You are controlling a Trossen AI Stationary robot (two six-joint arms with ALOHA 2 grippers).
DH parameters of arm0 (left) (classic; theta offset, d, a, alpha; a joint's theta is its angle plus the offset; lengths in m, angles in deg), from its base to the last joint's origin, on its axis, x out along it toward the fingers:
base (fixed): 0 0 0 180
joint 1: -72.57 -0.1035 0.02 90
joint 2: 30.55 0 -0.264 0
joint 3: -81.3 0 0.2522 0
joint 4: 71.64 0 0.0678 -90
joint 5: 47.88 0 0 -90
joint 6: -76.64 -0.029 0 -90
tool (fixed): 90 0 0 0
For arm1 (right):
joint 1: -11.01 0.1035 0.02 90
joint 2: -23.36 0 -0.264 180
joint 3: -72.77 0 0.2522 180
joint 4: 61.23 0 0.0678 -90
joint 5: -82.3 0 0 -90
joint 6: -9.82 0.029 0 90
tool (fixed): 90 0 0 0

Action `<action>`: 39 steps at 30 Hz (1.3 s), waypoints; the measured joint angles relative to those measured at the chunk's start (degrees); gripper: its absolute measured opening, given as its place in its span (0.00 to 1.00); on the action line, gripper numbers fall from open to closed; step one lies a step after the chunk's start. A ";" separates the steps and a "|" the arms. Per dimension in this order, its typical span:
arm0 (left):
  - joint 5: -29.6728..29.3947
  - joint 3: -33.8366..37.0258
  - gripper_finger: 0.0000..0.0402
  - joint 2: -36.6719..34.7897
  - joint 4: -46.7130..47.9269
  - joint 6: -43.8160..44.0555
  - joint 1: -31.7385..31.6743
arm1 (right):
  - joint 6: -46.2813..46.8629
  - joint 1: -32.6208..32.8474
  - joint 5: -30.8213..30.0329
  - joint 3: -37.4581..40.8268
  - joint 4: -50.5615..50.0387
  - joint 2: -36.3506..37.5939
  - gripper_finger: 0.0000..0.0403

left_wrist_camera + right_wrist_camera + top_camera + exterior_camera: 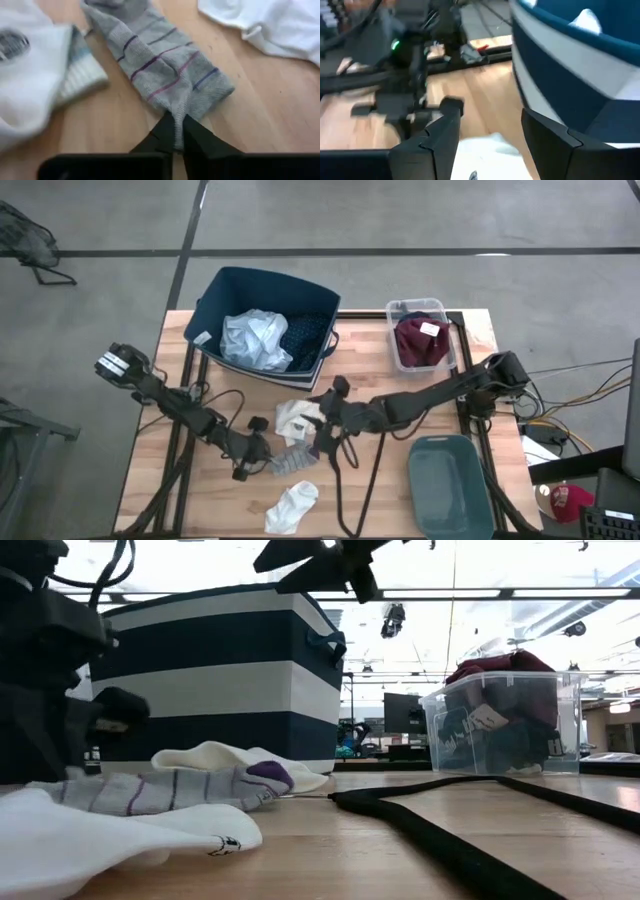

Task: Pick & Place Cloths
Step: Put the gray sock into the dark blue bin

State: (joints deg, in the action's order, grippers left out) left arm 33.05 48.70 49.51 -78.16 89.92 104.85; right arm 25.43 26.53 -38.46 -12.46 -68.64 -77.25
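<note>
Nearest us, at the table's near edge, lies a white sock [291,506], flat on the wood. Just beyond it we see our left gripper [262,459] pinching one end of the grey striped sock [293,461]; the left wrist view shows both fingers [161,134] closed on the fabric while the rest of the sock lies on the table [400,490]. Beside it, slightly farther, our right gripper [323,426] hovers with its jaws part open and empty, over a crumpled white cloth [297,417]. A thin black cable [470,830] lies on the wood to the right, near a teal tray [450,485]. Farther back on the left stands the navy bin [268,290], holding a pale blue shirt [255,338] and a navy patterned piece [307,335]. At the far right, a clear tub [421,335] holds a maroon piece [420,343].
</note>
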 joint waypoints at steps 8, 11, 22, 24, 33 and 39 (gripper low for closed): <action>-2.11 -1.87 0.07 -7.13 0.32 -4.91 -0.57 | -2.76 4.07 5.77 -3.54 -2.86 -3.77 0.47; -4.84 -2.58 0.06 -9.74 0.22 -6.36 -0.72 | -2.25 5.43 6.45 -3.73 -2.88 -6.24 0.45; -12.72 -2.94 0.06 -13.56 -0.50 -7.09 -0.71 | 0.85 5.85 5.23 -7.18 -2.61 -13.97 0.56; -14.34 -2.98 0.07 -13.78 -0.80 -7.16 -0.71 | 0.53 5.80 5.29 -8.49 -2.53 -15.16 0.58; -16.09 -3.09 0.07 -13.82 -2.79 -7.15 -0.73 | 0.32 5.20 5.19 -11.83 -3.14 -17.54 0.59; -14.98 -3.00 0.07 -13.88 -5.67 -8.19 -0.67 | 0.90 4.38 5.10 -11.73 -4.67 -17.48 0.48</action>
State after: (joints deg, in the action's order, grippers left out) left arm 18.07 45.70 35.63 -83.83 81.73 104.18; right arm 26.33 30.91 -33.36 -24.18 -73.31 -94.73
